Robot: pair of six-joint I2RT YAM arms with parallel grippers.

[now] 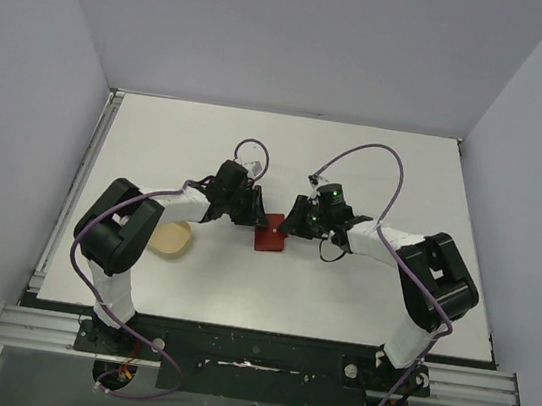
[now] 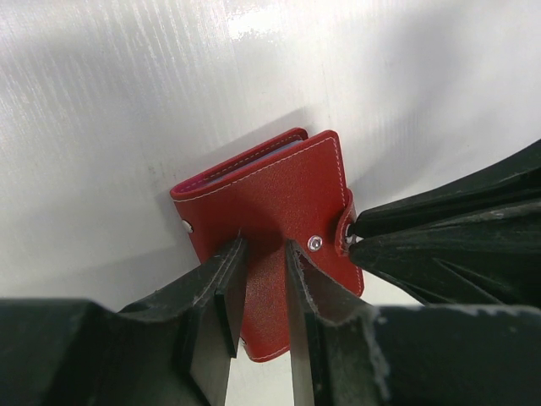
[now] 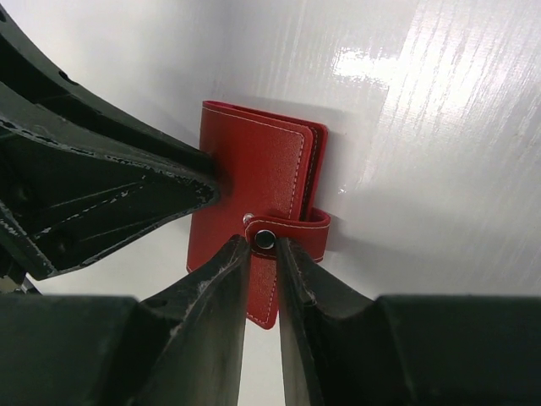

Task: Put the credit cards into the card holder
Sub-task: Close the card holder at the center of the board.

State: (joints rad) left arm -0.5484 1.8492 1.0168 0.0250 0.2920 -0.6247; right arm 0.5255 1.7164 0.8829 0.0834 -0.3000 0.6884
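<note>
White table (image 1: 357, 165), grey walls (image 1: 275, 32) on three sides.

Far left: tan oval dish (image 1: 173, 242) flat on the table, well behind the left gripper (image 2: 264, 247), half tucked under the left arm (image 1: 121, 227).

Left gripper: pointed down at the card holder (image 2: 270, 194). Jaws stand a narrow gap apart. Both fingertips (image 2: 230, 254) sit on the top cover, and only red cover shows in the gap, so nothing is pinched. It's pressing, not gripping.

Card holder: folded shut and flat on the table mid-way between the two claws. It lies directly under the left claw's tips and runs out ahead of them. In the left wrist view a pale strip (image 2: 287, 147) shows between the covers at the edge farthest from the left claw. Can't tell if it's a card.

Snap tab (image 3: 296, 230): wraps round the holder's edge on the right claw's side, metal stud (image 3: 265, 239) facing up.

Right gripper (image 3: 264, 247): comes in from the opposite side, tip to tip with the left claw. Jaws are nearly together and press against the snap tab, with the stud right between the tips.

Right arm (image 1: 432, 276): bent behind its claw, purple cable (image 1: 388, 164) looped above.
</note>
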